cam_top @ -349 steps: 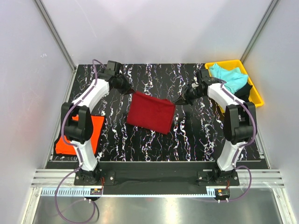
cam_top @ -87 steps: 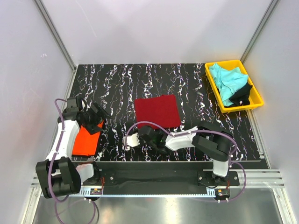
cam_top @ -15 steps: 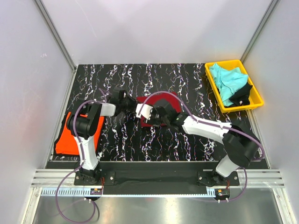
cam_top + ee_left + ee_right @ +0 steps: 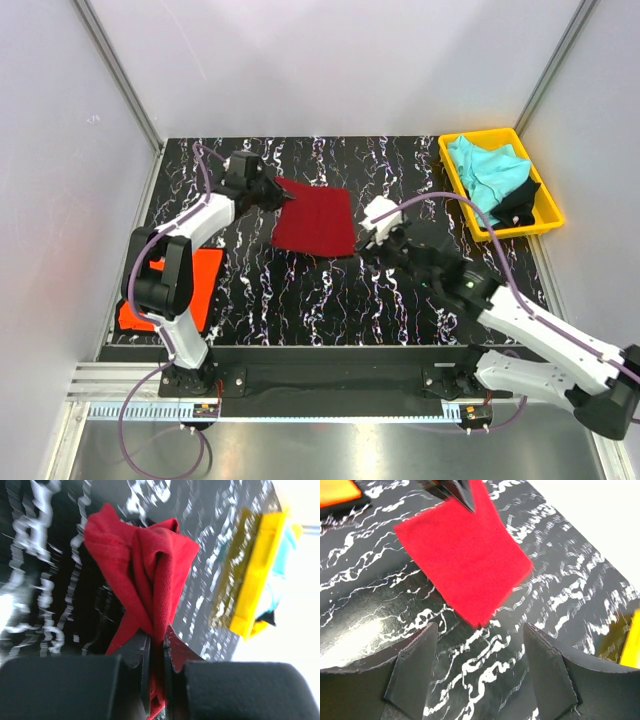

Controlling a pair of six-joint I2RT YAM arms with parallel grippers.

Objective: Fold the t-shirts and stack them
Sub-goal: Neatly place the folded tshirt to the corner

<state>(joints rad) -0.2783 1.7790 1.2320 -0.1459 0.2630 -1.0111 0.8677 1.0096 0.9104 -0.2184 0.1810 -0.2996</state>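
The dark red t-shirt lies folded into a flat square on the marbled table. My left gripper is shut on its far left corner. In the left wrist view the red t-shirt bunches up between the pinching jaws of the left gripper. My right gripper hovers open just right of the shirt's near right corner, touching nothing. From the right wrist, the red t-shirt lies ahead of the wide-spread right gripper. The orange t-shirt lies folded at the left edge, partly behind the left arm.
A yellow tray at the back right holds a crumpled turquoise t-shirt and a black t-shirt. The same yellow tray shows in the left wrist view. White walls and metal posts ring the table.
The right gripper has opened, let go of the red shirt and pulled back to the right. The left gripper, shut on the shirt's corner, has moved farther back, shifting the shirt left.
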